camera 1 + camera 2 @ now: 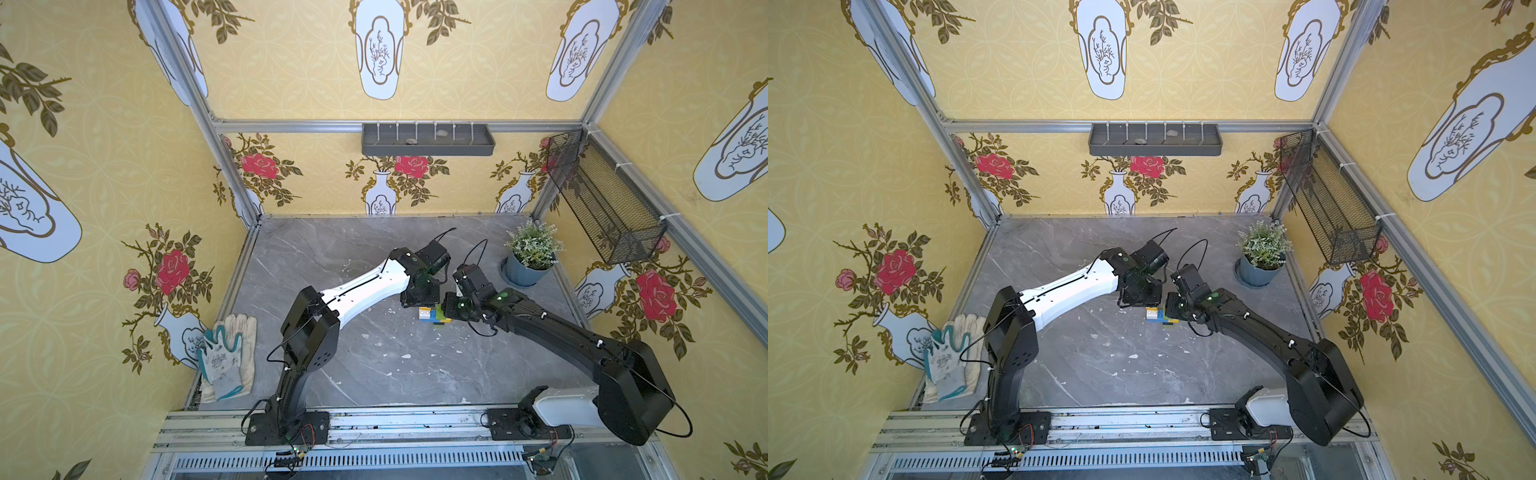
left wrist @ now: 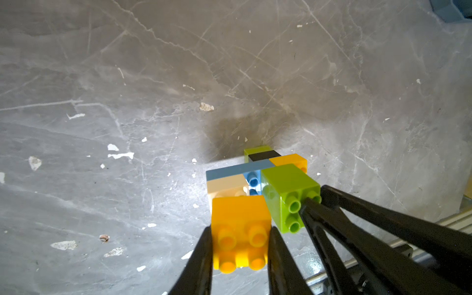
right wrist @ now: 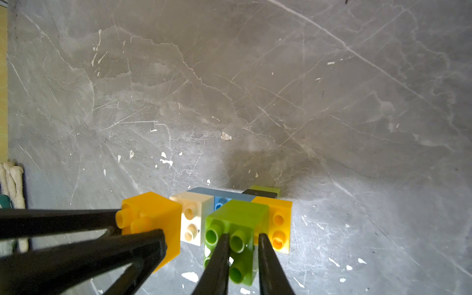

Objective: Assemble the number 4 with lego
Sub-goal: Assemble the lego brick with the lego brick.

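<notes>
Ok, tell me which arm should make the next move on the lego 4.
Left, I'd say. The left tool is shut on a yellow brick close beside the white brick, whose studs look bare. The right tool is shut on a green brick that seems already against the blue brick.

Cell with yellow vase-and-rose wallpaper (image 1: 291,62), aluminium frame (image 1: 291,126).
Grey marble floor (image 1: 374,365); grey wall tray (image 1: 428,150), black mesh basket (image 1: 602,203), potted plant (image 1: 533,247), gloves (image 1: 226,357).

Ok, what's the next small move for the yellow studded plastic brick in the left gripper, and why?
Probably press the yellow studded plastic brick squarely onto the white plastic brick: the left gripper holds it tilted, white studs show uncovered, and the right gripper grips the lime green brick.
</notes>
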`<action>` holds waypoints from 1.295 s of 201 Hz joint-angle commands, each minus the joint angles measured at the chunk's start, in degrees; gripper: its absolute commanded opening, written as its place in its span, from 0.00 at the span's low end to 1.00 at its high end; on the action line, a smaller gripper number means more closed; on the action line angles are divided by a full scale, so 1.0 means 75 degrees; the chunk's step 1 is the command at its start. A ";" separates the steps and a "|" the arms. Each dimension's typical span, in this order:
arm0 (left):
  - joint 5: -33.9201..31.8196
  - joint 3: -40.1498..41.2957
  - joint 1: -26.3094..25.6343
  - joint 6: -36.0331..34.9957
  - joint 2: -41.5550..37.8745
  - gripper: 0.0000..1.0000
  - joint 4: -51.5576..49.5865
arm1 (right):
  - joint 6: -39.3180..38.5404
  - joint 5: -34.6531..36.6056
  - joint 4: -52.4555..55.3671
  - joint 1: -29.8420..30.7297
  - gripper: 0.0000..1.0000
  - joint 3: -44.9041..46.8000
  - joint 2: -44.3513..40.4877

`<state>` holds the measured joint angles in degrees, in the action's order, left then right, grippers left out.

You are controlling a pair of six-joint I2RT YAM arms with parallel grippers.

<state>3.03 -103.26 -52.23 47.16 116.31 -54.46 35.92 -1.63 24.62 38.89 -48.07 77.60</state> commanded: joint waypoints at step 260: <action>-0.0345 -0.0054 -0.0224 0.0474 0.0411 0.05 -0.0497 | -0.0135 0.0225 0.2081 0.0003 0.22 0.0243 0.0006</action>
<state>1.28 -103.48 -53.63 50.09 118.24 -56.16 35.94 -1.56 24.27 38.85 -47.46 76.86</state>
